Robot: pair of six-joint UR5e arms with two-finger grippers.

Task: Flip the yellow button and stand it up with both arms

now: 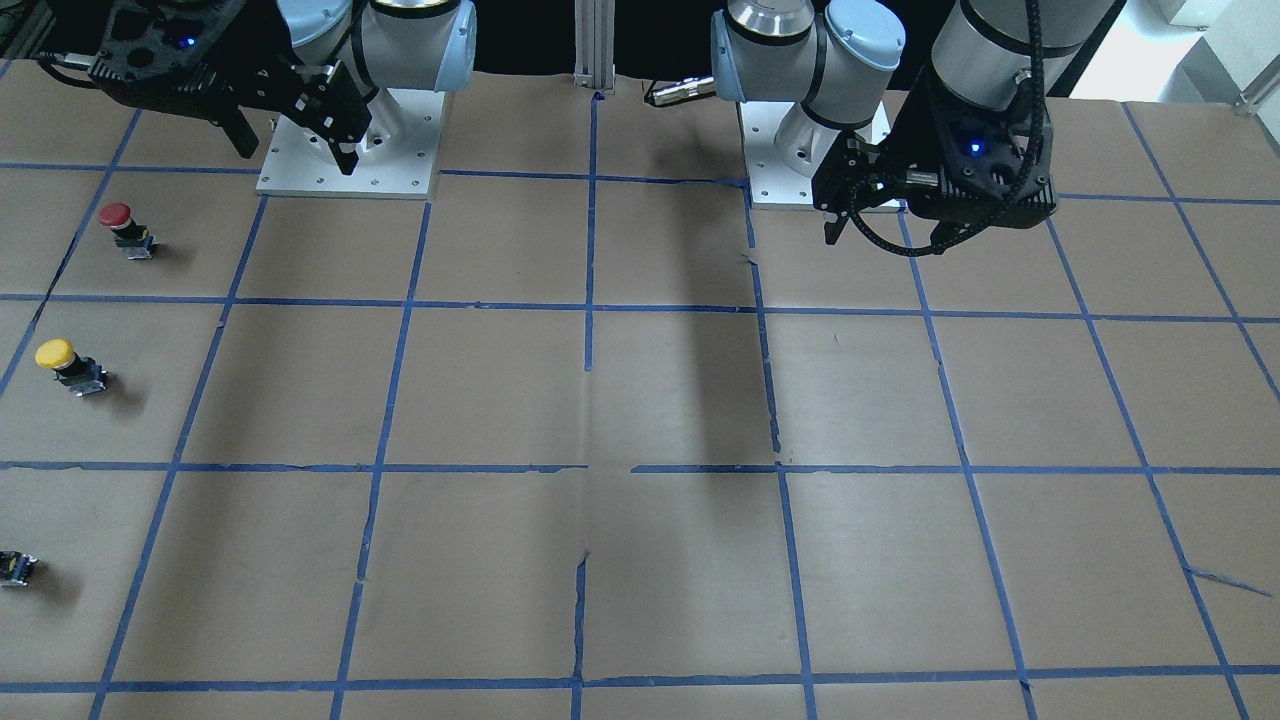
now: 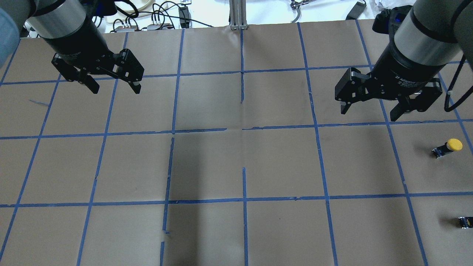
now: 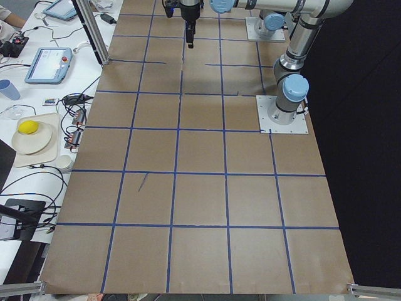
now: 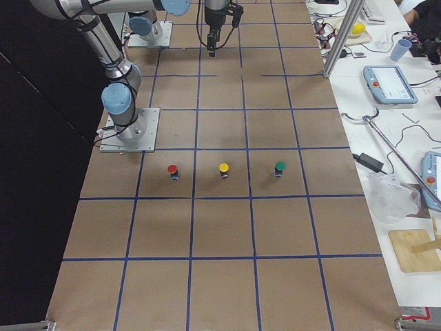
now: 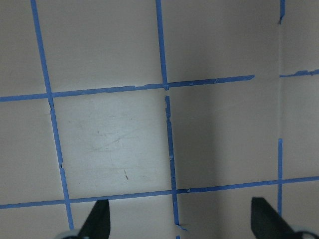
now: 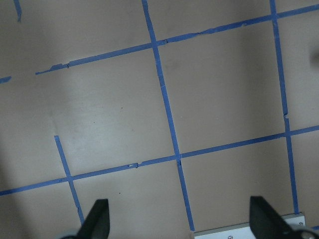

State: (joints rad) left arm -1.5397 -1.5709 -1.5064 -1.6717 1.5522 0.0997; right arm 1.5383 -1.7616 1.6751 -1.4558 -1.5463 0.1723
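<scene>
Risks, as I judge them: yellow button (image 1: 66, 364) is small w/ a round cap, so an off-centre pinch could squirt it out or tip it. Stood cap-down, it would prob. rock and topple on release. It sits well in from the bench (image 1: 680, 400) edges on the robot's right side, well apart from both end effectors. It appears to stand cap-up, tho the steep views leave that unsure. Red button (image 1: 122, 228) is next along the same row and the same shape, so a wrong pick or a knock from an open jaw is possible.

Right end effector (image 2: 369, 112): jaws apart, nothing between them, hanging above the bench, the nearer of the two to the yellow button. Left end effector (image 2: 116, 88): likewise apart & empty, on the opposite side. It is far off, so a handover nr the middle seems needed. W/ so little body to share between two grips, the regrasp could drop the button. Neither wrist view shows a button.

Writing: white print on the right end effector's body in the overhead view looks like "2F Adaptive…", rest too small to read. Nothing legible on the buttons.
</scene>
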